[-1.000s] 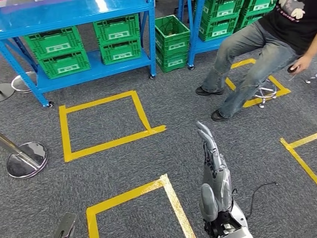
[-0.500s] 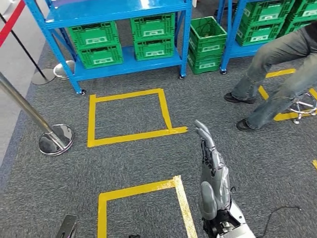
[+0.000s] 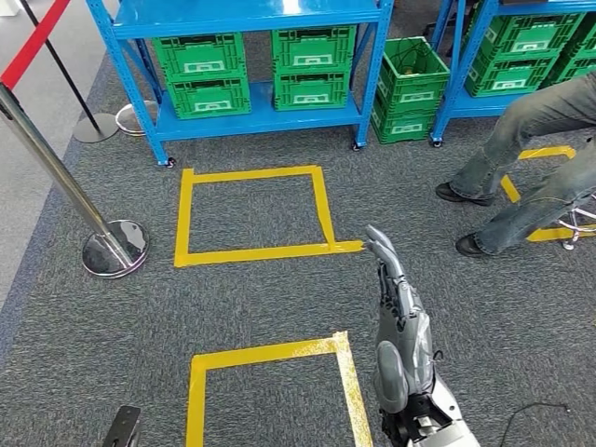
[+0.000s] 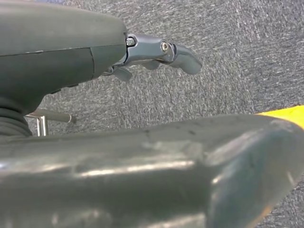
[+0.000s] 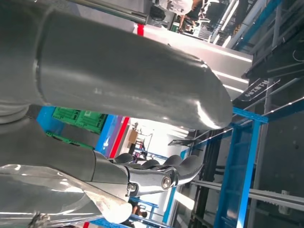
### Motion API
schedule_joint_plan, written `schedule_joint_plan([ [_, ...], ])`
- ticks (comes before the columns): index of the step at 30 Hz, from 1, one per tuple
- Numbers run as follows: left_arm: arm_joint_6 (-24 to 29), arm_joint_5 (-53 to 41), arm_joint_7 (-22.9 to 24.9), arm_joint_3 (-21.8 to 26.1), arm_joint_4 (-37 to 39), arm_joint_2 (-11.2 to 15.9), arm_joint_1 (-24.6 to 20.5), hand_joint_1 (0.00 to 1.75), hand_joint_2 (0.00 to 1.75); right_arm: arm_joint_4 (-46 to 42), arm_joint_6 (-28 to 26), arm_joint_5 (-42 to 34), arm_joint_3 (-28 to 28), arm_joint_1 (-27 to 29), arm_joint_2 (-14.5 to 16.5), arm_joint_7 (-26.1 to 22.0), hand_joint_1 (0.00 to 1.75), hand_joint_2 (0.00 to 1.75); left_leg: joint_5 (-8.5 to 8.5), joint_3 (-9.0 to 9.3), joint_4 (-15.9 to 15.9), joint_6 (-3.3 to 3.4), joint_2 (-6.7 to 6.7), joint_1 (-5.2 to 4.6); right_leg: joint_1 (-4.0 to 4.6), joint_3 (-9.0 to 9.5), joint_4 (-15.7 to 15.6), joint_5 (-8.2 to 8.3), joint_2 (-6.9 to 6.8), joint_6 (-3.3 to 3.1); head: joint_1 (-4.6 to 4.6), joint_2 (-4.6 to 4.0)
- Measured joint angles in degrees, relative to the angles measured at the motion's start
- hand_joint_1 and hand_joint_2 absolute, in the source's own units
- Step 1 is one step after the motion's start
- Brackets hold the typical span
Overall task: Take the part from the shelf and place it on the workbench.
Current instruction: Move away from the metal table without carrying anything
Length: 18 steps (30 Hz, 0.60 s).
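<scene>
the right hand (image 3: 402,321) is raised over the grey carpet (image 3: 267,298), fingers extended forward and slightly apart, thumb beside the palm, holding nothing. in the left wrist view the left hand (image 4: 107,95) hangs above the carpet with its fingers (image 4: 161,50) stretched out and nothing in its grasp; a strip of yellow tape (image 4: 283,114) lies just past the thumb. the blue shelf (image 3: 260,19) stands at the far side of the floor, with green crates (image 3: 204,70) stacked on its lower level; whether any crate contains the part cannot be told. another green crate (image 3: 411,88) sits on the floor between the two shelf units. two yellow tape squares (image 3: 253,214) mark the carpet between the robot and the shelf. a chrome stanchion base (image 3: 115,247) rests to the left. a seated person's legs (image 3: 534,177) extend in from the right.
</scene>
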Motion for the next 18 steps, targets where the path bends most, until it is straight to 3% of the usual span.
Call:
schedule_joint_plan([
  [3,-0.1,0.1,-0.1,0.0,0.0,0.0,0.0,0.0,0.0,0.0,0.1,-0.2,0.0,0.0,0.0,0.0,0.0,0.0,-0.12,-0.04,0.1,0.21,0.01,-0.1,-0.1,-0.02,-0.3,0.13,-0.01,0.42,-0.01,-0.01],
  [5,-0.1,0.0,-0.1,0.1,0.0,0.1,0.0,0.0,0.0,0.0,0.2,-0.3,0.0,0.0,0.0,0.0,0.0,0.0,-0.31,-0.19,-0.1,1.09,-0.02,-0.29,-0.31,0.56,-0.4,0.64,-0.13,1.23,-0.07,0.0],
  [7,0.0,-0.2,-0.2,0.1,0.0,0.2,0.0,0.0,0.0,0.0,0.2,-0.3,0.0,0.1,0.0,-0.1,0.0,0.0,-0.66,0.39,-1.4,2.38,-0.43,-0.16,-0.56,1.01,0.0,1.24,-0.09,2.11,-0.07,0.01],
  [9,0.0,-0.2,-0.3,0.1,0.0,0.1,0.0,0.0,0.0,-0.1,0.3,-0.4,0.0,0.0,0.0,-0.1,0.0,0.0,-0.86,1.85,-2.7,3.21,-1.07,0.22,-0.7,-0.31,2.5,0.3,2.0,2.36,0.14,-0.01],
  [11,0.0,-0.2,-0.3,0.1,0.0,0.0,-0.1,0.0,0.0,-0.1,0.3,-0.4,0.0,0.2,0.0,-0.1,0.0,0.0,-0.88,2.8,-3.2,3.42,-1.57,0.43,-0.75,-4.24,8.4,-2.37,4.62,2.33,0.46,-0.02],
  [13,0.0,-0.2,-0.3,0.1,0.0,0.0,-0.1,0.0,0.0,-0.1,0.2,-0.4,0.0,0.5,0.0,-0.1,0.0,0.0,-1.2,3.22,-3.1,3.01,-2.07,0.58,-0.98,-8.83,14.5,-4.07,5.28,2.57,0.61,-0.02],
  [14,0.0,-0.2,-0.3,0.2,0.0,0.0,0.0,0.0,0.0,-0.1,0.2,-0.4,0.0,0.6,0.0,0.0,0.0,0.0,-1.45,3.54,-3.1,2.67,-2.33,0.73,-1.17,-10.1,15.4,-3.76,5.27,2.74,0.62,-0.02],
  [15,0.0,-0.2,-0.3,0.2,0.0,0.0,0.1,0.0,0.0,-0.1,0.2,-0.4,-0.1,0.7,0.0,0.0,0.0,0.0,-1.81,4.03,-3.0,2.23,-2.58,0.98,-1.42,-10.19,14.1,-2.47,5.26,2.97,0.61,-0.02],
  [17,-0.1,-0.2,-0.3,0.2,0.0,-0.1,0.2,0.0,0.0,-0.1,0.2,-0.4,-0.1,0.8,0.0,0.0,0.0,0.0,-2.88,5.2,-2.6,1.01,-2.97,1.61,-2.14,-7.9,7.2,1.99,5.19,3.84,0.75,-0.02],
  [18,-0.1,-0.2,-0.3,0.3,0.0,0.0,0.2,0.0,0.0,-0.1,0.2,-0.4,-0.2,0.8,0.0,0.0,0.0,0.0,-3.56,5.72,-2.3,0.37,-3.1,1.84,-2.33,-6.75,4.0,3.31,5.21,3.88,0.93,-0.02],
])
